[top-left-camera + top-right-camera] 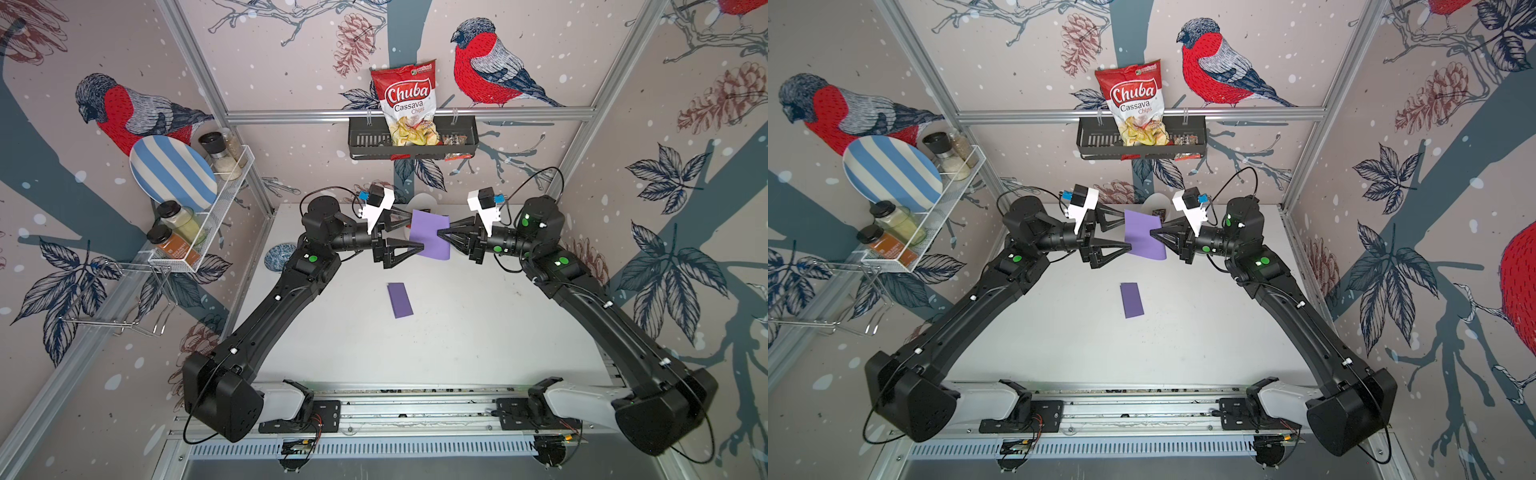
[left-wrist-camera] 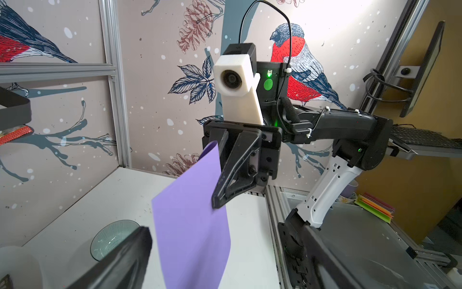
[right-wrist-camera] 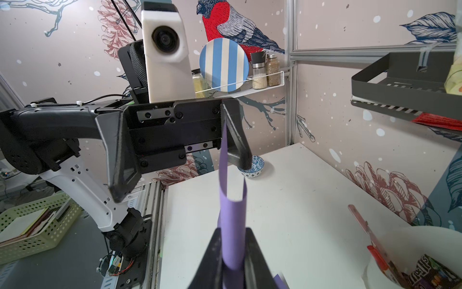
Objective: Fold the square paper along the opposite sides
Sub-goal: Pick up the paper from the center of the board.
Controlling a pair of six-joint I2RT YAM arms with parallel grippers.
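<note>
Right pincer [image 1: 441,236] pinches the curled paper [image 1: 430,249] aloft over the table [image 1: 457,332], my left pincer [image 1: 417,232] spread wide about its other edge; on that lone grip, I judge, the uncreased loop may spring open or skew.

Bird-print walls [image 1: 291,50], white table [image 1: 457,332] — perhaps a monitor [image 2: 425,67] beyond

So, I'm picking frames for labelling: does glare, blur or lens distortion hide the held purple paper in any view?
Left wrist view: glare washes out the wall, a left gripper finger is blurred, the purple paper is sharp. Right wrist view: the right gripper is soft up close. Both top views: evenly lit, frame posts splayed by the wide lens, paper clear.
</note>
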